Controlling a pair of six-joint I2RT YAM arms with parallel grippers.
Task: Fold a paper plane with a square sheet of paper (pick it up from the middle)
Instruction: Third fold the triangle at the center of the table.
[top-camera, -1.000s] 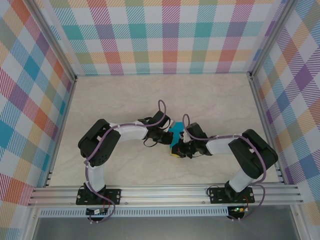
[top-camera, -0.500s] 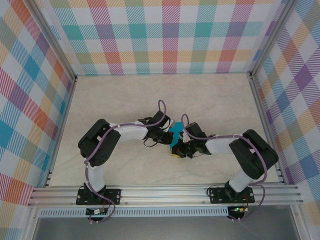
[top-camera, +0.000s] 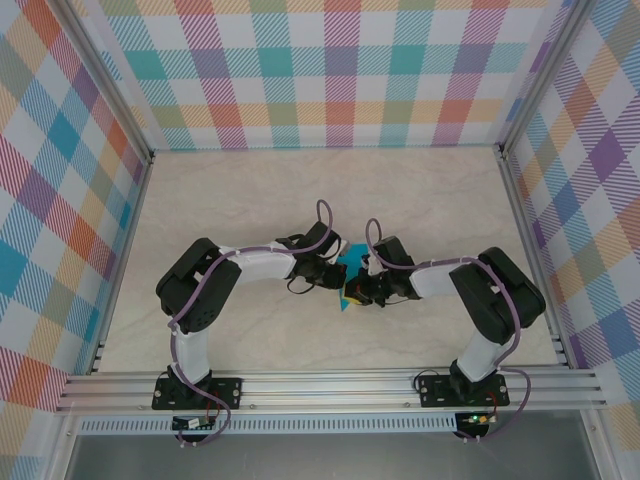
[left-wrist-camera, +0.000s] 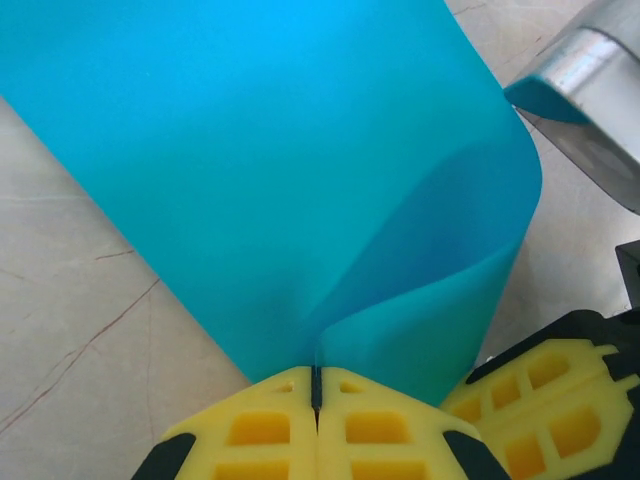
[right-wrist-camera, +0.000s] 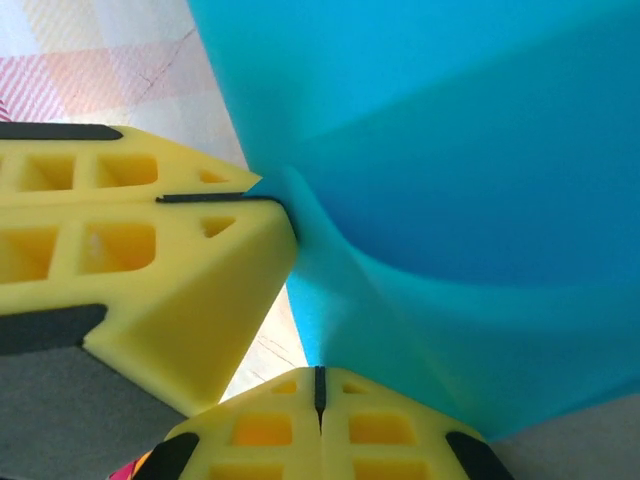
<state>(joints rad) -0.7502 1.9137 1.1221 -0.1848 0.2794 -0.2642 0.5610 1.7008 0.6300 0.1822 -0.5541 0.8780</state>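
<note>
**Right gripper (right-wrist-camera: 319, 385) nudges in, paper bows**

Both it and the left gripper (left-wrist-camera: 316, 385) are clamped tight on the sheet of paper (left-wrist-camera: 300, 170), side by side over mid-table (top-camera: 250, 200). The right one has crept forward in the last second, curling the sheet, probably to start a fold.

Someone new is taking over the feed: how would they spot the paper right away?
Look at the middle of the pale marble table. There the left tool and the right tool both pinch a curled teal-blue paper. It is the only blue thing on the table.
</note>
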